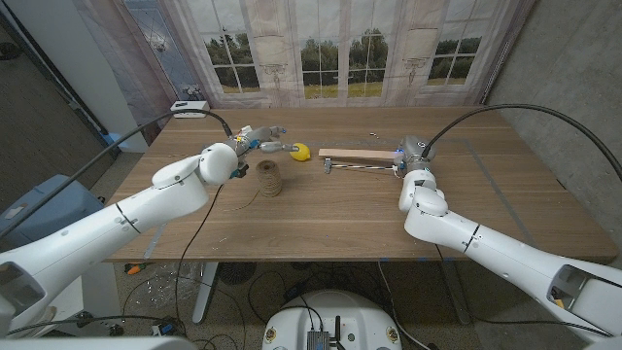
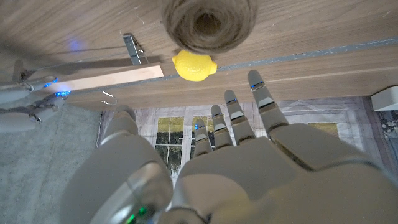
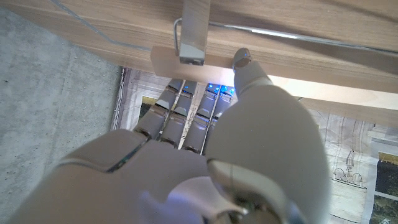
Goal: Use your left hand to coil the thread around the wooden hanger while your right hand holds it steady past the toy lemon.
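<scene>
The wooden hanger (image 1: 362, 155) lies across the table's far middle, with a metal clip (image 2: 132, 48) on its bar (image 2: 109, 76). My right hand (image 1: 416, 160) holds the hanger's right end, fingers on one side of the bar (image 3: 186, 59) and the thumb (image 3: 245, 64) on the other. The toy lemon (image 1: 301, 152) sits just off the hanger's left end. A brown thread spool (image 1: 269, 179) stands upright in front of the lemon, with a loose strand (image 1: 241, 205) trailing toward the front. My left hand (image 1: 255, 144) hovers behind the spool (image 2: 208, 25), fingers spread toward the lemon (image 2: 193, 65), holding nothing.
A white box (image 1: 190, 107) sits at the table's back left corner. A black cable (image 1: 222, 121) arcs past it over the table to my left wrist. A window backdrop hangs behind the far edge.
</scene>
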`<state>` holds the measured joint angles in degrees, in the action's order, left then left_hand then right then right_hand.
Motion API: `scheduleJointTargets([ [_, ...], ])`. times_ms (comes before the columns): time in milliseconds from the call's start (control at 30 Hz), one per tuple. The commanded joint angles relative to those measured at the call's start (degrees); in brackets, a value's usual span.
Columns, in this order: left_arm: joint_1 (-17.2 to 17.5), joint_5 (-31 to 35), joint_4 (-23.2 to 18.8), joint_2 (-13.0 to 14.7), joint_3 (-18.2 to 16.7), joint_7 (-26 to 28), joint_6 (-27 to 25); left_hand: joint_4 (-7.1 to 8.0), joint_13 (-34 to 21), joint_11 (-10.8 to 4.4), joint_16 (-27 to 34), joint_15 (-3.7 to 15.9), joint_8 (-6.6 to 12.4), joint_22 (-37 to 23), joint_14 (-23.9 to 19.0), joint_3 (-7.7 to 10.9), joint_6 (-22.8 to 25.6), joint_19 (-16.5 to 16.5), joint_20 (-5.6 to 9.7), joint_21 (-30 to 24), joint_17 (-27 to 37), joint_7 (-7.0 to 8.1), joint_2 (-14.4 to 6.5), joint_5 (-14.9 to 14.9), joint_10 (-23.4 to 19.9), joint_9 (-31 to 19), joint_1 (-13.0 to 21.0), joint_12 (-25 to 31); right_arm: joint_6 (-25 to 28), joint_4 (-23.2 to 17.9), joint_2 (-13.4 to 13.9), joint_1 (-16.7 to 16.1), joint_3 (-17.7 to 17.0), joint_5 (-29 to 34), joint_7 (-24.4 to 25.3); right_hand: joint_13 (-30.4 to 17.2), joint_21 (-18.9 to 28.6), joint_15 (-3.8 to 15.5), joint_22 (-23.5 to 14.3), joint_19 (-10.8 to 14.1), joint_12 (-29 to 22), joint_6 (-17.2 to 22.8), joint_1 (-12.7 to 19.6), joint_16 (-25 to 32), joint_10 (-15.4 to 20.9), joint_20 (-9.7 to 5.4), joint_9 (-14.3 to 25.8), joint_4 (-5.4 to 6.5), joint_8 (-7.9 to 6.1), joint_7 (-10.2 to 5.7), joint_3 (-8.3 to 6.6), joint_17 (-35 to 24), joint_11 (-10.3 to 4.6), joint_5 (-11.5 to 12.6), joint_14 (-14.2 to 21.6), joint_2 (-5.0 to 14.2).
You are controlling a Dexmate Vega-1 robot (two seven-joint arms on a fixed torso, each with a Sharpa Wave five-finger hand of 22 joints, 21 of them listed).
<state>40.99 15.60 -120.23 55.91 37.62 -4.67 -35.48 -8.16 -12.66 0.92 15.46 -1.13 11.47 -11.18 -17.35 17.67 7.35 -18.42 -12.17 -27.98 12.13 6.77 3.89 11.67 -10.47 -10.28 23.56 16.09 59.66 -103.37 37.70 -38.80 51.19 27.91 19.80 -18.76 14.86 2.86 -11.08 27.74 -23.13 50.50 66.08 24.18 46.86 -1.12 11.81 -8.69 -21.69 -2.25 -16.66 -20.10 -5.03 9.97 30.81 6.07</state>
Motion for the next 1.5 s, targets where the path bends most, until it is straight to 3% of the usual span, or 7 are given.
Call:
scheduleJointTargets([
  [33, -5.05, 12.91, -9.43, 2.39, 8.08, -13.61, -16.83, -0.59, -0.26, 0.00, -0.25, -0.28, 0.29, -0.10, 0.35, -0.01, -0.04, -1.49, 0.03, -0.52, 0.10, 1.08, 0.44, 0.30, 0.66, -0.34, 1.08, -0.22, 0.55, -3.32, 1.43, -2.60, -1.43, -0.38, 1.96, -0.22, 0.37, 10.22, -0.13, 0.69, -0.29, 5.37, 2.23, 0.26, 0.51, -0.05, 2.40, -0.05, -0.33, -2.02, 0.17, -0.28, -0.01, 0.33, -0.02, 2.55],
  [533, -9.30, 27.16, -9.52, 0.96, 17.05, -23.91, -25.24, -1.43, -0.94, 0.54, -0.50, -0.60, -0.03, -0.02, -0.38, 0.73, -0.74, -6.73, 0.16, -1.97, -0.10, 1.03, 0.59, 0.77, 1.15, -0.48, 5.16, -0.33, 0.10, -5.15, 2.52, -3.80, -1.58, -0.34, 1.74, -0.54, 0.51, 10.26, -0.18, 0.76, -0.45, 5.44, 2.70, 0.38, 0.56, -0.04, 2.43, -0.06, -0.50, -1.98, 0.59, -0.58, -0.05, 0.38, 0.02, 2.54],
  [1167, -8.31, 35.48, -3.05, -4.03, 17.99, -28.16, -23.12, -1.18, -2.29, 1.37, 0.89, 0.65, -0.12, 0.35, -7.14, 2.78, -2.68, -15.59, 0.28, -3.97, -0.26, -0.19, -1.17, 0.98, -2.59, -0.56, 12.20, 1.30, -0.78, -5.19, 3.05, -4.15, -1.88, -0.54, 1.05, -0.87, 0.69, 10.25, -0.23, 0.76, -0.59, 5.46, 3.11, 0.59, 0.63, -0.04, 2.46, 0.09, -0.69, -2.04, 1.26, -1.02, -0.11, 0.43, 0.10, 2.58],
  [1267, -7.41, 36.05, -2.15, -4.71, 17.28, -26.98, -21.99, -1.19, -2.81, 1.56, 1.86, 1.68, 0.54, 0.40, -10.61, 3.74, -0.78, -18.04, 1.30, -4.56, -0.27, -0.71, -2.44, 0.74, -5.42, -0.60, 14.45, 2.46, -0.72, -5.09, 2.99, -4.04, -1.83, -0.49, 0.91, -0.92, 0.71, 10.29, -0.24, 0.74, -0.59, 5.42, 3.21, 0.60, 0.58, -0.04, 2.46, 0.09, -0.70, -2.09, 1.32, -1.07, -0.14, 0.44, 0.12, 2.60],
  [1400, -6.59, 37.63, -1.27, -5.40, 16.79, -26.38, -21.01, -1.67, -3.86, 0.11, 3.23, 4.43, 1.27, 0.40, -16.54, 4.94, 2.64, -23.72, 5.81, -6.36, -0.46, -1.02, -3.38, -0.15, -9.54, -0.70, 18.77, 4.31, -0.63, -4.82, 2.79, -3.82, -1.74, -0.44, 0.82, -0.90, 0.74, 10.25, -0.24, 0.74, -0.58, 5.46, 3.25, 0.63, 0.62, -0.02, 2.46, 0.12, -0.75, -2.07, 1.43, -1.14, -0.14, 0.44, 0.15, 2.62],
  [1433, -6.61, 38.35, -0.94, -5.53, 16.93, -26.63, -20.73, -1.50, -4.18, 0.03, 3.57, 5.03, 1.35, 0.38, -17.63, 5.65, 3.29, -23.89, 6.29, -6.39, -0.24, -2.16, -4.75, -0.21, -9.96, -0.74, 20.21, 4.63, -0.59, -4.75, 2.77, -3.73, -1.65, -0.37, 0.78, -0.91, 0.75, 10.28, -0.24, 0.75, -0.58, 5.46, 3.29, 0.63, 0.59, 0.00, 2.46, 0.11, -0.75, -2.06, 1.44, -1.15, -0.16, 0.45, 0.14, 2.61],
  [1500, -6.52, 38.73, -0.30, -5.91, 16.67, -27.40, -20.12, -1.72, -4.86, -1.01, 4.07, 7.14, 2.12, 0.34, -20.08, 6.01, 6.28, -26.28, 9.25, -7.31, -0.20, -2.17, -5.08, -0.58, -11.82, -0.86, 22.41, 5.78, -0.74, -4.71, 2.85, -3.60, -1.55, -0.32, 0.64, -0.94, 0.77, 10.27, -0.24, 0.76, -0.60, 5.46, 3.31, 0.64, 0.62, 0.00, 2.47, 0.12, -0.77, -2.09, 1.48, -1.17, -0.14, 0.45, 0.15, 2.61],
])
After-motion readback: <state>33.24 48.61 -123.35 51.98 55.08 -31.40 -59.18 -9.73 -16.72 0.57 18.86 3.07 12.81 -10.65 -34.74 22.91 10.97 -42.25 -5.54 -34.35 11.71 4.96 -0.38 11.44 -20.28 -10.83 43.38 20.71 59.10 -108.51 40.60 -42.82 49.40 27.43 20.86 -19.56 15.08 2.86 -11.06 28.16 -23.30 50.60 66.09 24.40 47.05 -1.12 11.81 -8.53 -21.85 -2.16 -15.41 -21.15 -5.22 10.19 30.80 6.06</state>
